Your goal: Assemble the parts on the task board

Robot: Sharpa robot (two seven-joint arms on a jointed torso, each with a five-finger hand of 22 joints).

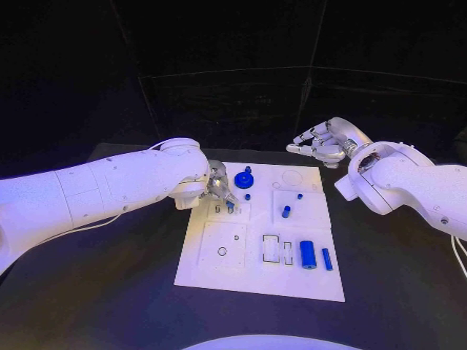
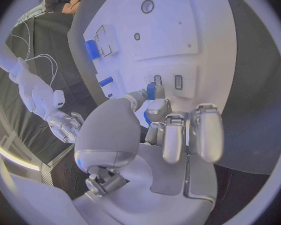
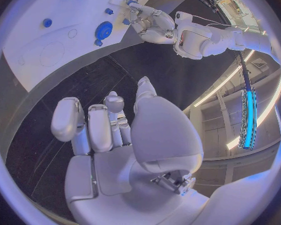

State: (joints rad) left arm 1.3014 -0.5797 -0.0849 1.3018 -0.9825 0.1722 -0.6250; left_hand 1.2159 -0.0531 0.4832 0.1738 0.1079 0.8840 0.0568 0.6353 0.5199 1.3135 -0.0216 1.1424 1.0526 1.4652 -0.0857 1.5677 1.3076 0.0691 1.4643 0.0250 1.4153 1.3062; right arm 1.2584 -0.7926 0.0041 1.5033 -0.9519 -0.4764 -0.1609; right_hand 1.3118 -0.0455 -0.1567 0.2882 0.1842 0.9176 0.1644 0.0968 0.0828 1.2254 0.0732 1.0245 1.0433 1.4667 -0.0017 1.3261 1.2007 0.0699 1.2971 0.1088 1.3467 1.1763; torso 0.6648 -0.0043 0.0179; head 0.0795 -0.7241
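The flat white board (image 1: 257, 273) lies mid-table. At its far left edge the left hand (image 1: 217, 187) pinches a small blue peg (image 2: 151, 90) over two rectangular slots. A round blue knob (image 1: 244, 177) stands just beside that hand; a smooth blue cylinder (image 1: 309, 254) lies near the board's near right corner. The right hand (image 1: 321, 143) hovers beyond the board's far right corner, fingers loosely curled, holding nothing.

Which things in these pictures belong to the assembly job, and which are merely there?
Belonging to the job:
task board
blue cylinder
thin blue rod
round blue part
small blue part, pinched by the left hand

Merely there:
black table
right hand, raised off the board, holding nothing
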